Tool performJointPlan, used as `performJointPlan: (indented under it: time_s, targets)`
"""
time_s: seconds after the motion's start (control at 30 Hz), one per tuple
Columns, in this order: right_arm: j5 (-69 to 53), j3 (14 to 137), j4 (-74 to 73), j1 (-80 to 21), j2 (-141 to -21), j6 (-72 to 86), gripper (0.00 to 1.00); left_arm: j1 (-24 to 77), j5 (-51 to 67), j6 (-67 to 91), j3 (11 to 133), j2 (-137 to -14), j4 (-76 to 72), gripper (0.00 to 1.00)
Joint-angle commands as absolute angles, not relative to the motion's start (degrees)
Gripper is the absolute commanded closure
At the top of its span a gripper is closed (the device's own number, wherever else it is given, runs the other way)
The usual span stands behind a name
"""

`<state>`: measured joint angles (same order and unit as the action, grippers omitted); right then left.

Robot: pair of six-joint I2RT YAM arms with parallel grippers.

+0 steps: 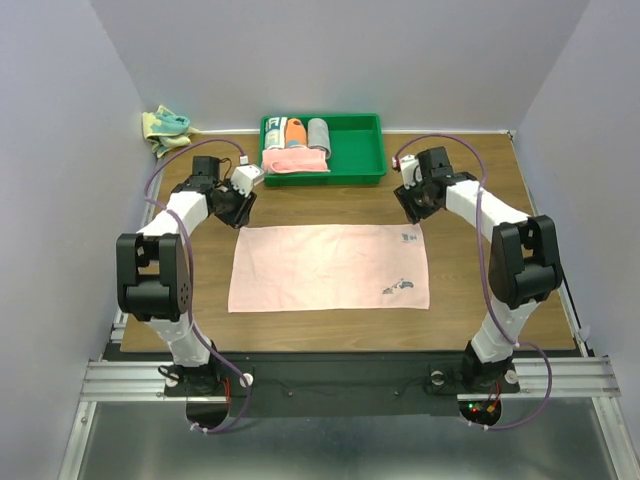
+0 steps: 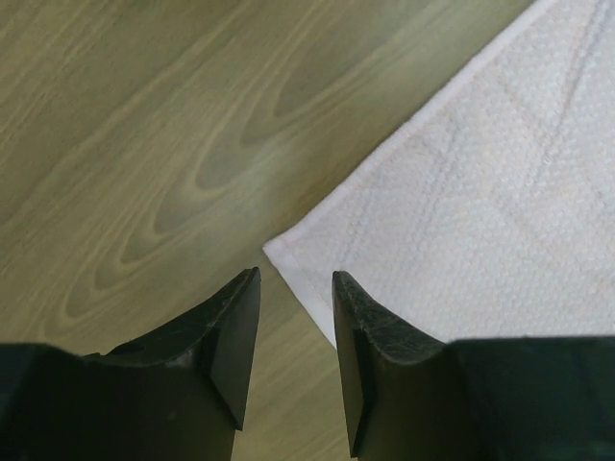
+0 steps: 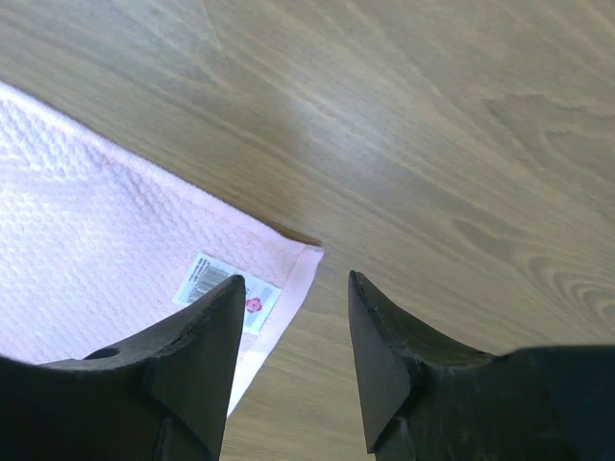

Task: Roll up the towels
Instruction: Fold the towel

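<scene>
pink towel (image 1: 325, 268) flat on surface (image 1: 474, 294), 2 claws at its far corners
left claw (image 2: 296, 277) angled down, open, at far-left corner; right claw (image 3: 297, 277) likewise open at far-right; neither grips.

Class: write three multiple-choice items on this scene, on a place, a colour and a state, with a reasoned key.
1. The green tray sits at the table's: A near edge; B far edge; C left edge.
2. The flat towel is: A teal; B grey; C pale pink.
3. The left gripper is: A open, empty; B shut on towel; C shut on tray.
Key: B, it lies by the back wall; C, pale pink seen from above; A, jaws apart by the towel's corner.
</scene>
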<state>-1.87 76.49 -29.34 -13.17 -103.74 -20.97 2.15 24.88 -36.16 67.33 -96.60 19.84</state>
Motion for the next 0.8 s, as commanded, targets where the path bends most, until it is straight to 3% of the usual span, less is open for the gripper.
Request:
performJointPlan:
  time_s: [0.0,0.53,0.63,0.77]
  targets:
    - [-4.66,79.45,-31.73,-10.90,-105.46,-22.32,0.47,2.20,23.20,-33.93,70.22,-99.84,18.81,0.54]
    - [-13.88,84.20,-38.05,-6.77,-114.87,-20.74,0.52,1.67,22.76,-33.14,73.65,-105.91,19.77,0.49]
    - [-14.94,84.11,-38.49,-6.50,-115.93,-20.57,0.55,1.41,22.94,-33.05,73.92,-106.96,20.21,0.49]
    - [-15.03,84.64,-38.67,-6.33,-116.80,-20.39,0.67,1.06,23.38,-33.05,74.62,-108.10,20.74,0.51]
